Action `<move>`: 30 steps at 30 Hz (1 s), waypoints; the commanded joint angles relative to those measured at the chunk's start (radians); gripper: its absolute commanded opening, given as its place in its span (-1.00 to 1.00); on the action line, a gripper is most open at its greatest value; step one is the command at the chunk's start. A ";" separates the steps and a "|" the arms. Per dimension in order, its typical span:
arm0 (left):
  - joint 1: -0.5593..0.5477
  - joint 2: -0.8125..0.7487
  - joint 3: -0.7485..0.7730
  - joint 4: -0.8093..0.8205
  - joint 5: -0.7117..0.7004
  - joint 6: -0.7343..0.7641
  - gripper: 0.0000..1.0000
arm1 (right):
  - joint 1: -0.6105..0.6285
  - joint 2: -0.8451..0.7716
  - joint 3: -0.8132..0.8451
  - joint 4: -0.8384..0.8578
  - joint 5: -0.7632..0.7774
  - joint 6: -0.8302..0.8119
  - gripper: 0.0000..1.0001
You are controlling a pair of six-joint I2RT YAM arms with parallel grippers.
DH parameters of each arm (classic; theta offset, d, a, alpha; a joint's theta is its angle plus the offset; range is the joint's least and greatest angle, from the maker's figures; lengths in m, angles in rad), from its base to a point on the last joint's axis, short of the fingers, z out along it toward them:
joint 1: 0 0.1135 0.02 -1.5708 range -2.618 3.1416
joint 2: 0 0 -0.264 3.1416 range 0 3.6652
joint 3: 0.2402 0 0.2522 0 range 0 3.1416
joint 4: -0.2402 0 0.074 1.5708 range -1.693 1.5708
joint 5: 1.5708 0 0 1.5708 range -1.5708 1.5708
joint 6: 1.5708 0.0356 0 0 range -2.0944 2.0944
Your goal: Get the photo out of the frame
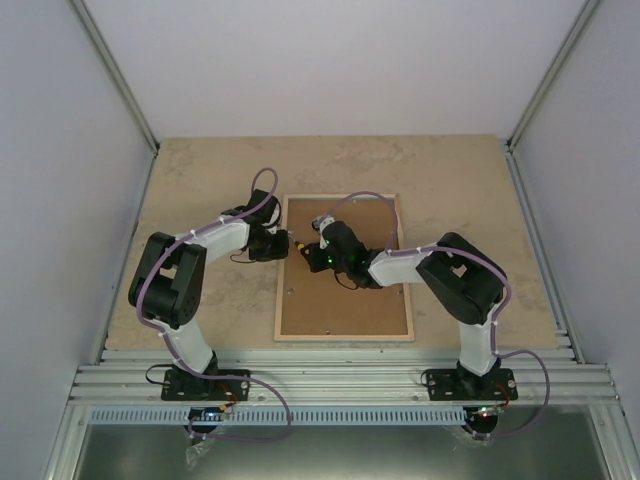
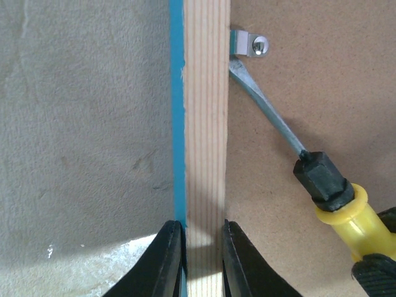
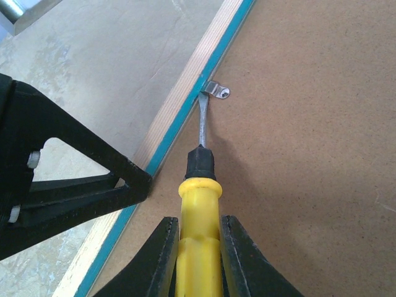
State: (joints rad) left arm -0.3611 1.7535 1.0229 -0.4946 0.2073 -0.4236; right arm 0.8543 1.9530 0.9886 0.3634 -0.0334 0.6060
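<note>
The frame (image 1: 345, 335) lies face down on the table, its brown fibreboard back (image 1: 340, 305) upward. The photo is hidden beneath that panel. My left gripper (image 1: 284, 243) is shut on the frame's left rail; in the left wrist view its jaws (image 2: 203, 232) pinch the wood rail (image 2: 207, 124) with the turquoise edge. My right gripper (image 1: 318, 248) is shut on a yellow-handled screwdriver (image 3: 199, 204). The blade tip touches a small metal retaining clip (image 3: 218, 91) at the rail's inner edge. The clip also shows in the left wrist view (image 2: 252, 44).
The beige table (image 1: 200, 180) surrounds the frame. Grey enclosure walls stand on three sides. An aluminium rail base (image 1: 340, 380) runs along the near edge. The left gripper's black body (image 3: 74, 161) sits close beside the screwdriver in the right wrist view.
</note>
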 commanded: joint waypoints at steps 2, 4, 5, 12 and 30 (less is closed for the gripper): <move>-0.007 0.022 -0.009 -0.001 0.083 -0.015 -0.99 | -0.003 0.019 0.019 0.040 0.081 0.035 -0.99; -0.007 0.023 -0.010 0.000 0.088 -0.014 -0.99 | -0.004 0.017 0.018 0.045 0.093 0.039 -0.99; -0.007 0.023 -0.010 0.000 0.089 -0.015 -0.99 | -0.005 0.016 0.018 0.047 0.098 0.042 -0.99; -0.007 0.027 -0.012 0.002 0.102 -0.014 -1.00 | -0.013 0.007 0.012 0.097 0.122 0.064 -0.99; -0.007 0.026 -0.009 -0.008 0.071 -0.016 -1.00 | -0.059 -0.100 -0.069 0.189 0.096 0.036 -0.99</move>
State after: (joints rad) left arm -0.3672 1.7626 1.0229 -0.4549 0.2276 -0.4229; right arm 0.8265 1.9221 0.9310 0.4343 -0.0223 0.6479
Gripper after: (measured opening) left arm 0.167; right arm 0.160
